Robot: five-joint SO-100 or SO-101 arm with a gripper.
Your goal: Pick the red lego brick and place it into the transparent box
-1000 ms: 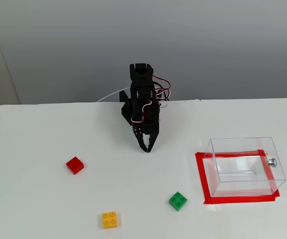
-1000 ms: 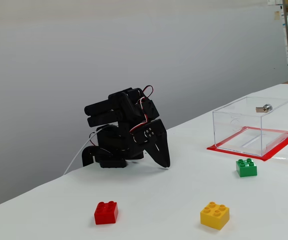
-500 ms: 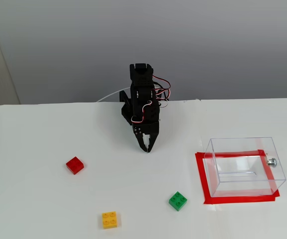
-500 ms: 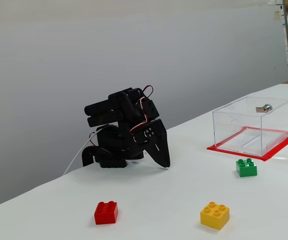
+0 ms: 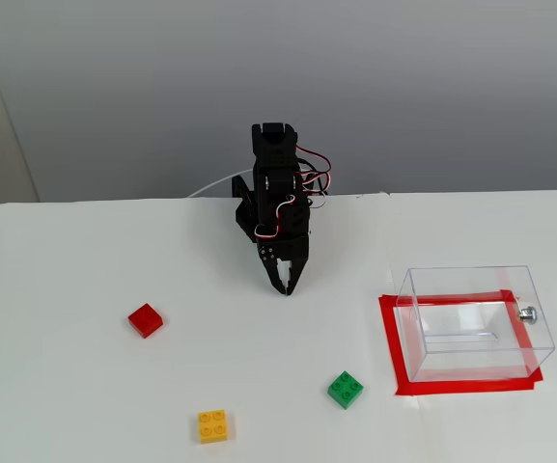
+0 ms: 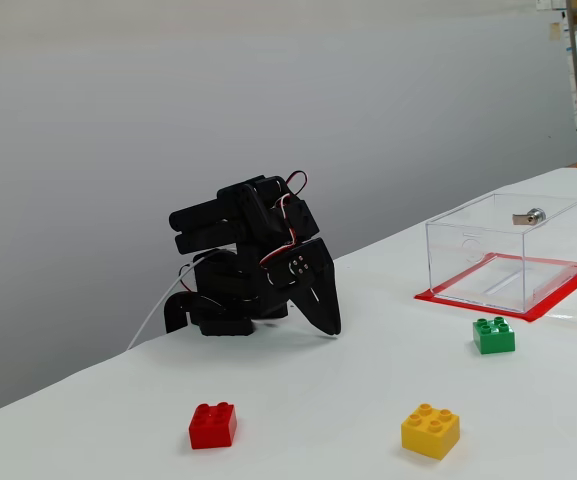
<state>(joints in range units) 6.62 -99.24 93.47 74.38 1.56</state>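
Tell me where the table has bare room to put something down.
Bare: the wide patch between the red brick and green brick, below the pincer; also the left edge beyond the red brick. Crowded: only the clear box on its red tape.

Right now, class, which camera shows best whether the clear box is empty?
The fixed view from above: it looks down into the clear box, showing a bare floor with red tape under it. The low fixed view from the side sees the box only through its walls, though it also looks empty there.
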